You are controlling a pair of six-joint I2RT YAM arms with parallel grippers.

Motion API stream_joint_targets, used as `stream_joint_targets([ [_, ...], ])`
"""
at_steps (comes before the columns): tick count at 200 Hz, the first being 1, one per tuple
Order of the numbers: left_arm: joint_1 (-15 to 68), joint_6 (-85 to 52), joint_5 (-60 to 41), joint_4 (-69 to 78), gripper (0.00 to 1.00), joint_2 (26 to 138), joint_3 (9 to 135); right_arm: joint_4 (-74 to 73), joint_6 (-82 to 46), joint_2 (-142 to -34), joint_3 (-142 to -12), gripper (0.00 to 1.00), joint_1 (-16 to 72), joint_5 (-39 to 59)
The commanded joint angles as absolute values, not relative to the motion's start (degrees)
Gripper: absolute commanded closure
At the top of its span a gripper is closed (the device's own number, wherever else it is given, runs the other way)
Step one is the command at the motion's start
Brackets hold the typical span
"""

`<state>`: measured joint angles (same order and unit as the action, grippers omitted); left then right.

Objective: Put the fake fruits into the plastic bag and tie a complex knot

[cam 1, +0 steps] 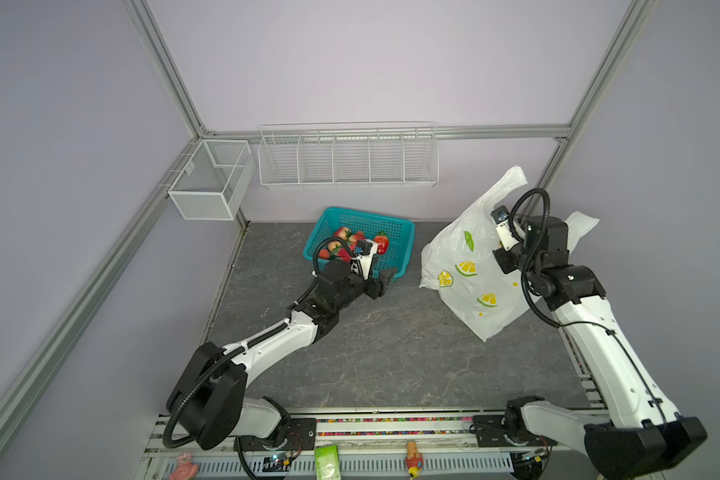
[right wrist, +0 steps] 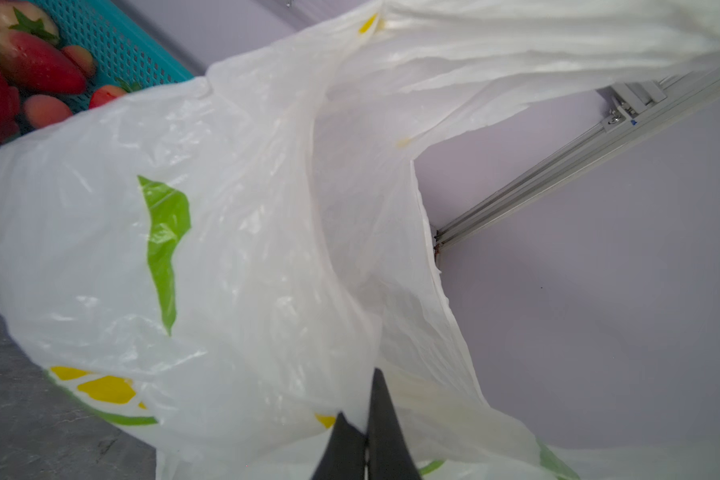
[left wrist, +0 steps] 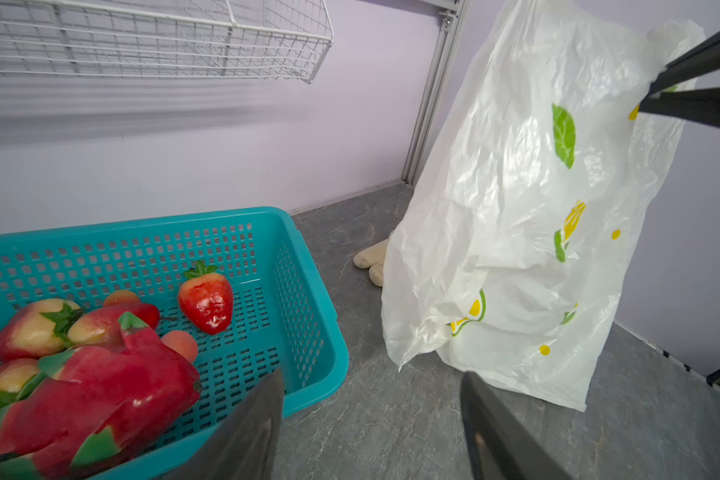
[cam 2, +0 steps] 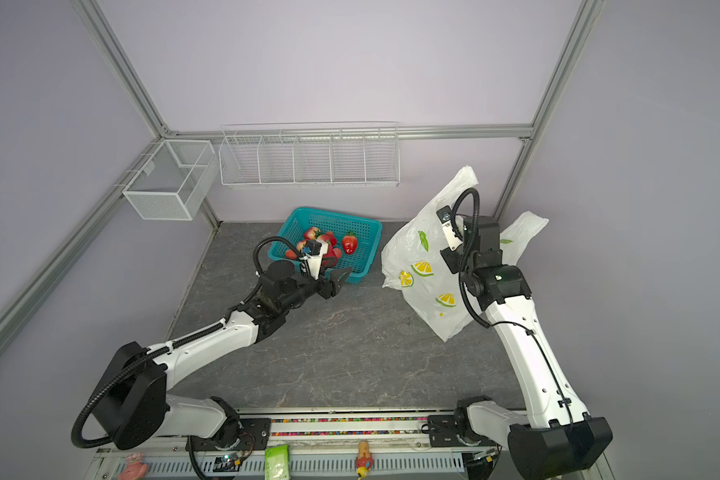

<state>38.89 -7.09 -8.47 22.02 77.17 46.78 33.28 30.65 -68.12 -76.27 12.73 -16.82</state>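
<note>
Fruits (cam 1: 352, 239) lie heaped in a teal basket (cam 1: 408, 227) at the back of the desk (cam 1: 391, 353) in both top views. The bag (cam 1: 466, 270), which looks empty, stands upright to the basket's right. The left jaws hang apart and empty over the basket's near right corner, so the heap lies just behind them and to their left. The left arm is plainly the nearer one, and the next reach is probably a short turn back into the basket. One strawberry (cam 1: 382, 243) sits apart from the heap, closest to those jaws, its long axis running far to near with the green cap at the far end. The right jaws are hidden behind their own wrist against the bag's upper part. From the left wrist, the two dark jaws stand apart with only desk between them. The glossy fruits, a big red piece (left wrist: 100, 395) foremost, sit beside them in the basket. The bag rises beyond, thin, white and crinkled, printed with lemon slices and leaves. From the right wrist, the jaws are pressed together on a fold of the bag's film, holding its mouth up.
</note>
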Motion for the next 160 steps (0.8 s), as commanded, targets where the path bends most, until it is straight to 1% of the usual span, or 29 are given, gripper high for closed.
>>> stream_joint_targets([
  [1,38.79,-10.12,-1.62,16.94,0.32,72.05,45.9,33.79,46.3,-68.53,-78.18,0.94,17.28,-17.4],
  [20,38.67,-11.63,2.46,10.53,0.32,68.48,47.33,36.37,58.17,-69.21,-79.26,0.94,21.47,-13.32],
  [35,38.54,-13.43,4.43,5.69,0.32,66.23,49.26,37.27,67.72,-69.5,-78.51,0.94,25.3,-12.24],
  [59,37.19,-17.91,6.79,-2.41,0.27,63.71,53.17,38.96,72.92,-70.11,-79.19,0.94,27.97,-6.06],
  [86,33.49,-21.87,-0.21,-5.18,0.24,62.05,56.85,40.52,73.3,-71.07,-79.15,0.94,29.6,0.33],
  [107,33.36,-22.01,-5.16,-4.11,0.19,61.86,60.05,39.36,73.49,-71.86,-77.42,0.94,30.12,2.93],
  [139,33.56,-22.85,-17.42,-1.38,0.16,66.89,67.17,36.79,73.15,-73.11,-75.35,0.94,30.49,5.05],
  [160,34.33,-21.16,-20.91,-0.59,0.14,70.72,71.88,35.47,72.92,-73.21,-74.55,0.94,30.43,6.24],
])
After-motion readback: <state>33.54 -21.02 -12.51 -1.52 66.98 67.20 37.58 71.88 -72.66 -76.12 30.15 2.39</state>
